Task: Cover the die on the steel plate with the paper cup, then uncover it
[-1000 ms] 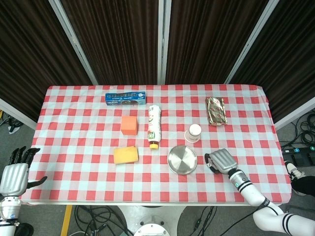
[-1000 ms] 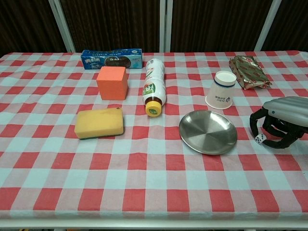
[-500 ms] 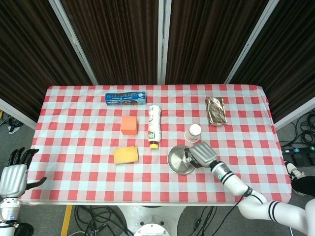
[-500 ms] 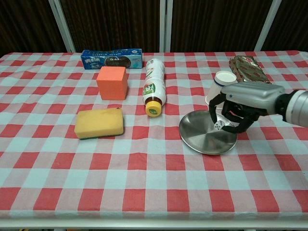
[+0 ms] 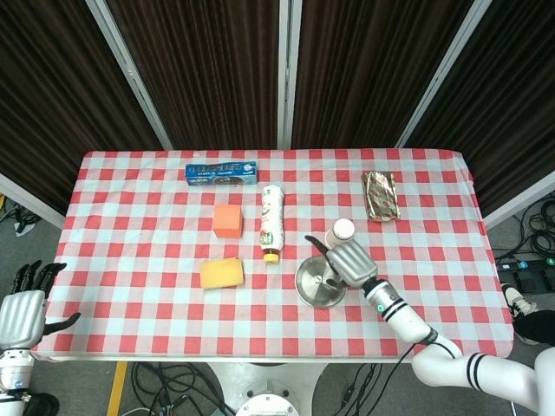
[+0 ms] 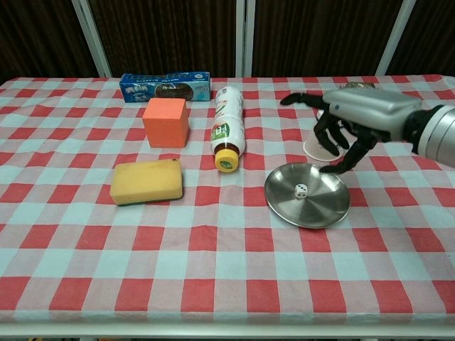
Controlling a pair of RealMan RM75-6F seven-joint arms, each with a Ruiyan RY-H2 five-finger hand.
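Observation:
A small white die [image 6: 301, 190] lies on the round steel plate [image 6: 284, 204], a little left of its middle. My right hand [image 6: 348, 124] hovers above the plate's far right edge with its fingers spread and nothing in them. The white paper cup [image 6: 311, 148] stands mouth-down just behind the plate, mostly hidden by that hand in the chest view. In the head view the cup [image 5: 342, 231] shows beside the right hand [image 5: 347, 260], above the plate [image 5: 310, 290]. My left hand [image 5: 22, 312] hangs open off the table's front left corner.
Left of the plate lie a yellow sponge [image 6: 146, 181], an orange block [image 6: 166, 122] and a white bottle on its side [image 6: 227, 128]. A blue cookie box [image 6: 165, 87] is at the back. A foil bag [image 5: 380, 195] lies at the back right.
My right hand brought the die from the cloth right of the plate over the plate and let it go. The die now rests on the plate and the hand has opened and risen.

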